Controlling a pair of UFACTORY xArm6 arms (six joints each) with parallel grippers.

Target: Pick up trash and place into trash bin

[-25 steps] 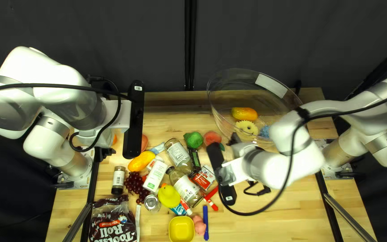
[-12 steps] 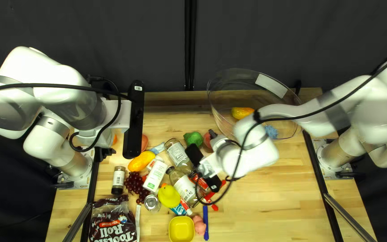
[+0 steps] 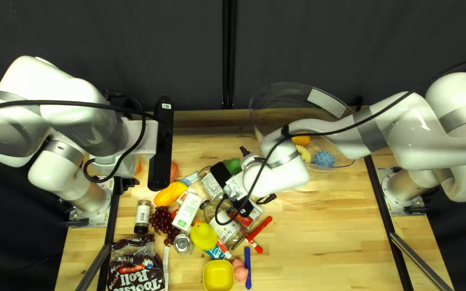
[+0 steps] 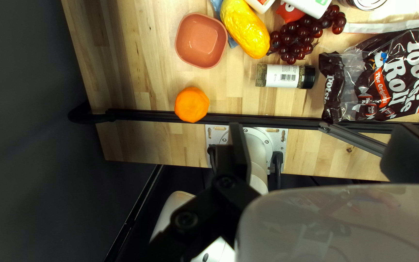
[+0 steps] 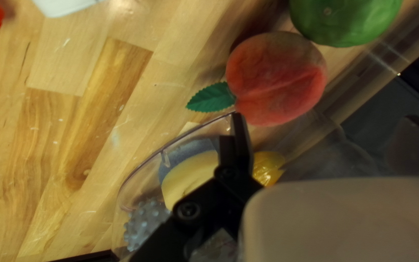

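Note:
My right gripper, its fingers spread, is above the table by the clear bin, partly hidden by its own arm. In the right wrist view that gripper holds nothing; a peach is just ahead and the bin rim beneath one finger. My left gripper hangs over the left table edge, and in its wrist view the gripper is empty with fingers apart. Glass bottles, a white bottle, a can, a red-and-white carton and a candy bag lie on the table.
A rubber duck, yellow bowl, grapes and spice jar crowd the pile. An orange sits near the left rail. Inside the bin are a blue spiky ball and yellow items. Bare wood spans the table's right part.
The right arm has swung leftward in the top left view, bringing its gripper mount over the bottles and uncovering the red marker. My left arm has stayed still.

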